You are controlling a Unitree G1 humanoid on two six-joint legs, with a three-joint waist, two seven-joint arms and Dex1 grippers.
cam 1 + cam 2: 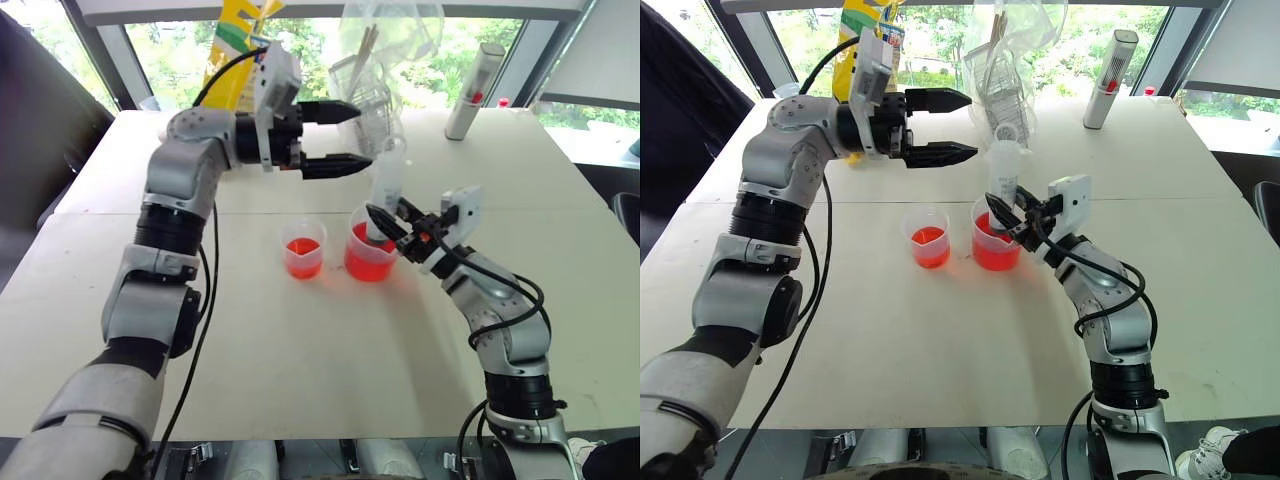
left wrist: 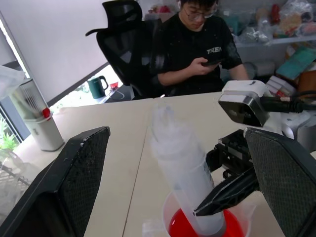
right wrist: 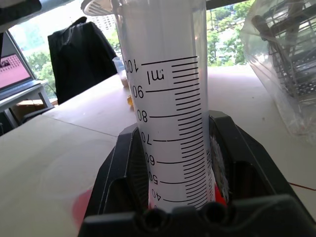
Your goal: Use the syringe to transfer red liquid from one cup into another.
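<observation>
Gripped upright in the right tool (image 1: 392,226), the syringe (image 1: 385,195) is dipped into the fuller cup (image 1: 368,254) of red liquid (image 1: 366,262). Its plunger must be drawn next by the wide-open left tool (image 1: 348,138)

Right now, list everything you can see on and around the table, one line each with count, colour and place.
syringe: one, clear, upright, lower end in the fuller cup.
cups: two, clear; fuller cup mid-table, other cup beside it on the robot's left.
red liquid: in both cups.
grey tube: one, red dot, far edge.
clear bag: one, far edge, holding utensils.
yellow package: one, far edge.
table: one, off-white.
person: one, black shirt, seated off the table's right side.
left pincer: black, open, above the cups.
right pincer: black, shut on the syringe.
</observation>
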